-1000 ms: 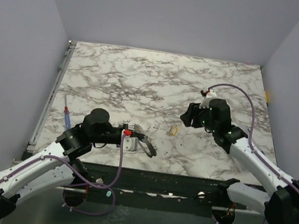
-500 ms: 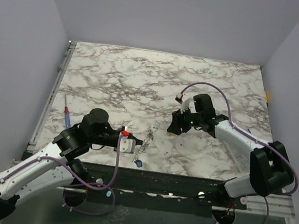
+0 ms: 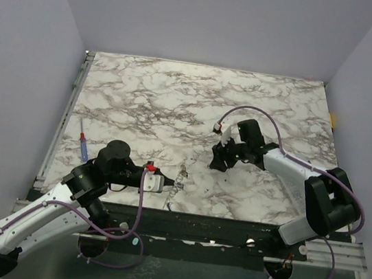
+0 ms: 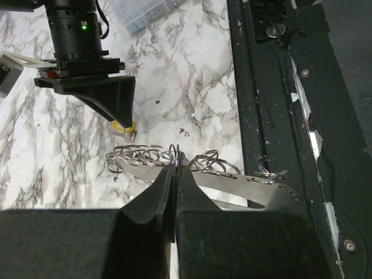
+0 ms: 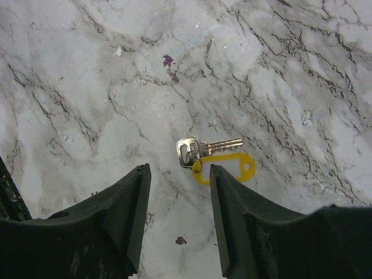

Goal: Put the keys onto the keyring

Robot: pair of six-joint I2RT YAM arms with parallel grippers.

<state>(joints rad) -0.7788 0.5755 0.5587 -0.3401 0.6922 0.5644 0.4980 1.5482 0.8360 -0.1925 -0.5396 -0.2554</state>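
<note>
Key [image 5: 192,150] with yellow tag [image 5: 249,167] lies just beyond the right gripper's [image 5: 177,170] open, empty jaws; best to centre before closing. Left gripper [image 4: 175,170] is clamped on linked keyrings [image 4: 145,156].

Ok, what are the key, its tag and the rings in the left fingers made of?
Key: metal, going by its bright silvery, reflective surface.
Tag: probably plastic, an even yellow with a slight gloss.
Rings: thin polished wire, likely steel, with glints along the coils.
</note>
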